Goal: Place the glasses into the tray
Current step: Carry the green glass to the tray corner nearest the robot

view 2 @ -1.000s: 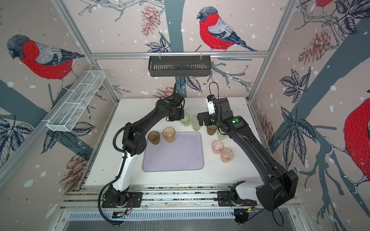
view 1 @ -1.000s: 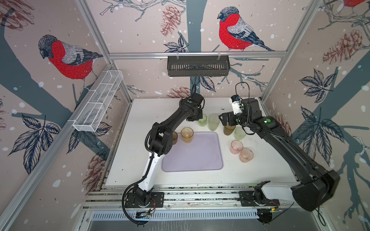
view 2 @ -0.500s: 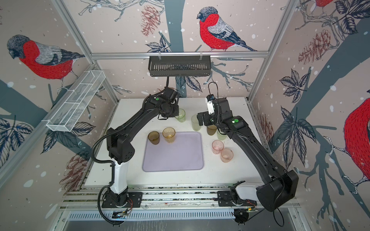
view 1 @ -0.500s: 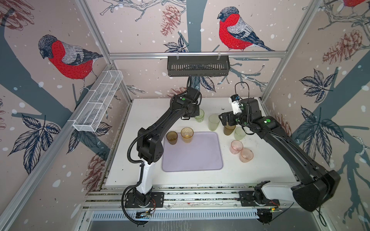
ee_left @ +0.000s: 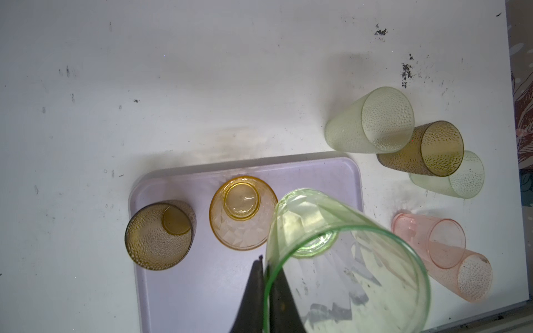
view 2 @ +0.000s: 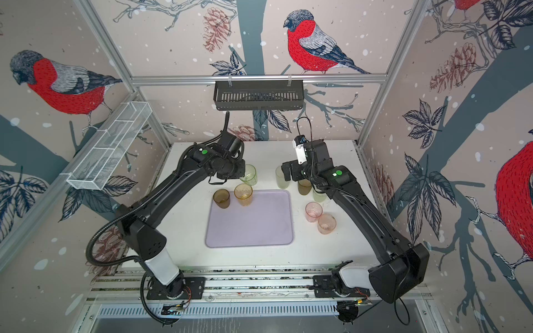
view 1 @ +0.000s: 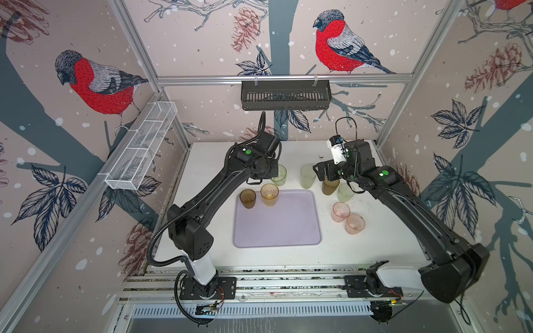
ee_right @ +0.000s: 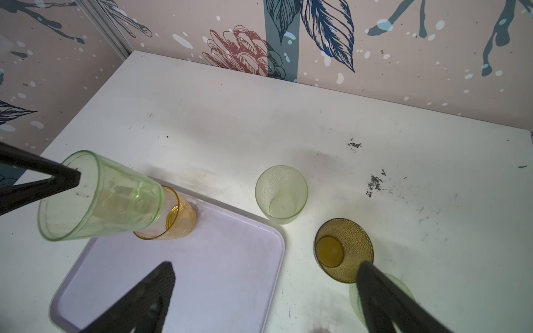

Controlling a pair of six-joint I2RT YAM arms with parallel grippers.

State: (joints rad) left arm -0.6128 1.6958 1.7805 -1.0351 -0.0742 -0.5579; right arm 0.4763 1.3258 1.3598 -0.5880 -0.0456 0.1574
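Left gripper (ee_left: 264,261) was pinched shut on the rim of the faceted green glass (ee_left: 331,253), holding it tilted in the air above the far side of the tray (view 1: 277,227). Right gripper (ee_right: 266,269) was spread wide and empty, high above the brown glass (ee_right: 343,248) on the white table (view 1: 360,250). At the tray's far-left corner stood a second brown glass (view 1: 247,198) and the amber glass (view 1: 269,194), and five others stood on the table to its right. A pinch on one thin wall looked weak, so the held glass might swing or slip free on the way down. It hung close to the amber glass, and lowering it there could topple that one. The open right jaws might also clip the small pale green glass (view 1: 345,192) crowded against the brown one.
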